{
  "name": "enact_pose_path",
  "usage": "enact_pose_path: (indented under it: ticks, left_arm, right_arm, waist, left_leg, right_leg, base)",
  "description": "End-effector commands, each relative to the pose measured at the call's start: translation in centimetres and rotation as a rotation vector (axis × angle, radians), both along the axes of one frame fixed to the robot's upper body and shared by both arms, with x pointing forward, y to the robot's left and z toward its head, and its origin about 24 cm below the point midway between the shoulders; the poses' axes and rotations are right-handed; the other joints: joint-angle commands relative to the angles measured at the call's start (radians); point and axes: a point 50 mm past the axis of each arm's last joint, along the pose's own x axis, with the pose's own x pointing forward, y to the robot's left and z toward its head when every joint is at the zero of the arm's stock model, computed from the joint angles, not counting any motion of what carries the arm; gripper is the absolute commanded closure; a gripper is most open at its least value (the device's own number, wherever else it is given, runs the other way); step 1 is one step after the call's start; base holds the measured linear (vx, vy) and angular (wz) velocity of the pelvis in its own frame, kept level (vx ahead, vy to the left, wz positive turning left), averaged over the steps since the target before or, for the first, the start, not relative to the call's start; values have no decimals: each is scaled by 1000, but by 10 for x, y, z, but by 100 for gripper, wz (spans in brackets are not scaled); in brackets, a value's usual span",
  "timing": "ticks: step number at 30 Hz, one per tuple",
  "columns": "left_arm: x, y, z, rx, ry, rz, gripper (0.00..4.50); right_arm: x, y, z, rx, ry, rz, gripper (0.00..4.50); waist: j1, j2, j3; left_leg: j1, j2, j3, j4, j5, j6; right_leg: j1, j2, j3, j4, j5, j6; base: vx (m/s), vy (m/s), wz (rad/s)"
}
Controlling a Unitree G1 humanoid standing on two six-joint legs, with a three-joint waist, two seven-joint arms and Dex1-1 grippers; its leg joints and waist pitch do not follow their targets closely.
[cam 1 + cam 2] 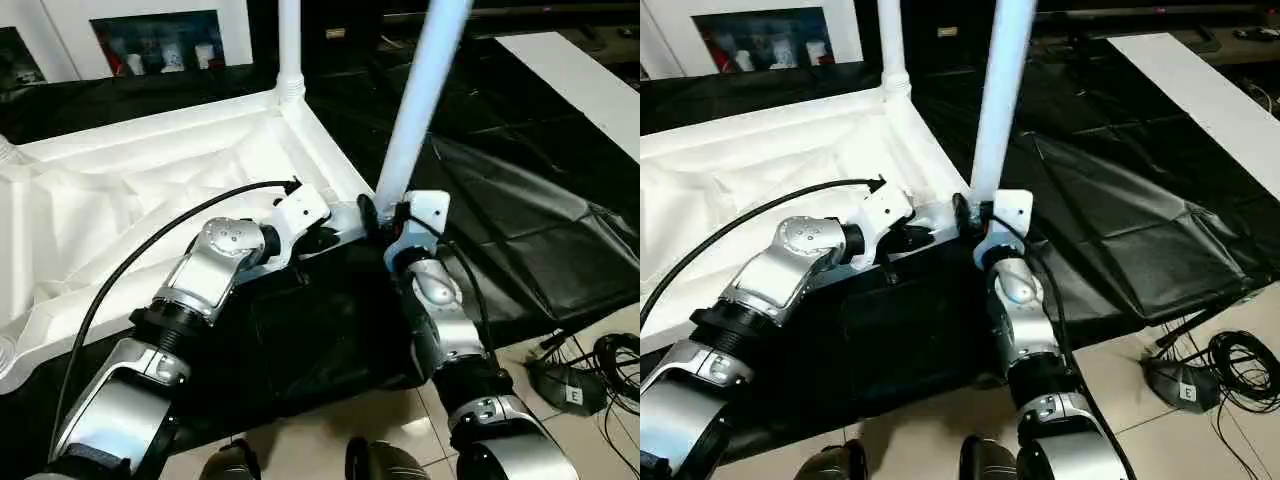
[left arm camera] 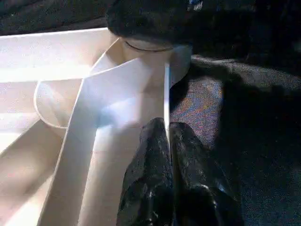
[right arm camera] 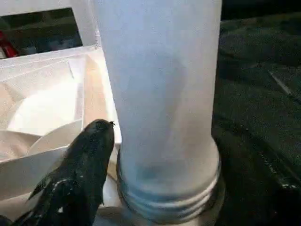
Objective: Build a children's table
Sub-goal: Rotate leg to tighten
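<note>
Fingers of the left gripper [image 2: 167, 141] pinch the thin rim of the upturned table top [image 1: 150, 190]; right fingers [image 3: 84, 160] stand spread around the near-corner leg [image 1: 420, 100]. Light, stiff, slippery plastic: grasp low, beside the threads.

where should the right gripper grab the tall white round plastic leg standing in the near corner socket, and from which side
Probably low on the tall white round leg, just above its threaded collar, coming level from the robot's side, where the right gripper already is. The shaft is upright, round and smooth, widest near the base, so fingers straddling it there should steady it best. The white table top's rim blocks the far side.
</note>
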Motion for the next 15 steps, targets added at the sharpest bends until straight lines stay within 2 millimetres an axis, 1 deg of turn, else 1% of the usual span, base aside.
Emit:
enact_pose_path:
  ticks: [1,2,3,4,5,6,7,9,10,11,12,13,14,15]
  left_arm:
    - [-5,15,-13,2,34,42,450]
    - [-5,15,-13,2,32,38,450]
    - [-6,16,-12,2,31,32,450]
    - [-7,17,-12,0,32,28,450]
    - [-10,19,-11,1,27,-2,450]
    - [-11,20,-11,3,24,-16,450]
    - [-13,21,-11,4,28,-26,450]
    - [-20,25,-12,6,46,-88,450]
    - [-25,26,-11,6,54,-139,450]
    - [-27,26,-11,6,56,-154,450]
    - [-30,27,-11,4,64,-190,450]
    - [-33,27,-11,3,69,-209,450]
    - [-39,27,-11,0,86,-272,450]
    - [-44,27,-11,3,102,-316,450]
  right_arm:
    - [-1,-13,14,-45,-66,64,67]
    - [-1,-14,16,-49,-69,82,67]
    - [-3,-17,18,-56,-73,117,67]
    - [-4,-19,20,-64,-76,146,67]
    - [-10,-28,23,-96,-68,248,67]
    - [-12,-31,23,-106,-63,284,67]
    - [-13,-35,23,-116,-51,315,67]
    - [-21,-50,23,-140,13,457,67]
    - [-27,-54,23,-135,52,554,67]
    - [-29,-55,22,-132,62,583,67]
    - [-33,-57,22,-154,70,645,67]
    - [-35,-58,21,-175,80,678,67]
    - [-41,-62,17,-235,105,759,67]
    - [-45,-65,15,-270,127,806,67]
  waist:
    - [3,-2,-69]
    - [4,-3,-70]
    - [4,-7,-72]
    - [2,-7,-72]
    - [2,-9,-72]
    - [5,-9,-75]
    - [5,-9,-75]
    - [6,-4,-77]
    - [6,-1,-76]
    - [7,-2,-77]
    - [8,-1,-78]
    - [8,0,-78]
    - [9,-1,-76]
    - [12,-2,-77]
  left_leg:
    - [11,13,-9,-59,-206,49]
    - [9,14,-10,-58,-190,59]
    - [8,13,-9,-56,-173,71]
    - [7,10,-8,-54,-165,78]
    - [5,10,-7,-54,-155,89]
    - [5,12,-8,-52,-136,103]
    - [4,11,-7,-52,-127,107]
    - [7,12,-7,-50,-131,115]
    - [8,12,-7,-51,-136,117]
    - [7,15,-8,-51,-133,122]
    - [9,17,-6,-51,-142,121]
    - [11,17,-6,-50,-148,120]
    - [12,19,-6,-51,-161,113]
    - [13,21,-7,-51,-169,108]
  right_leg:
    - [62,-60,45,-74,-200,-182]
    - [64,-60,46,-71,-171,-180]
    - [66,-59,46,-68,-145,-180]
    - [67,-57,46,-68,-133,-184]
    - [69,-57,46,-69,-122,-186]
    - [72,-59,47,-66,-94,-191]
    - [72,-57,47,-66,-84,-194]
    - [73,-56,46,-65,-76,-214]
    - [73,-55,46,-68,-80,-220]
    - [76,-55,46,-66,-70,-230]
    - [71,-56,46,-67,-80,-236]
    - [70,-56,45,-68,-89,-239]
    - [66,-58,45,-71,-120,-241]
    - [68,-60,44,-71,-141,-239]
  base:
    - [0,0,0]
    - [0,0,0]
    - [0,0,0]
    - [0,0,0]
    - [0,0,0]
    - [0,0,0]
    - [0,0,0]
    - [0,0,0]
    - [0,0,0]
    - [0,0,0]
    - [0,0,0]
    - [0,0,0]
    - [0,0,0]
    - [0,0,0]
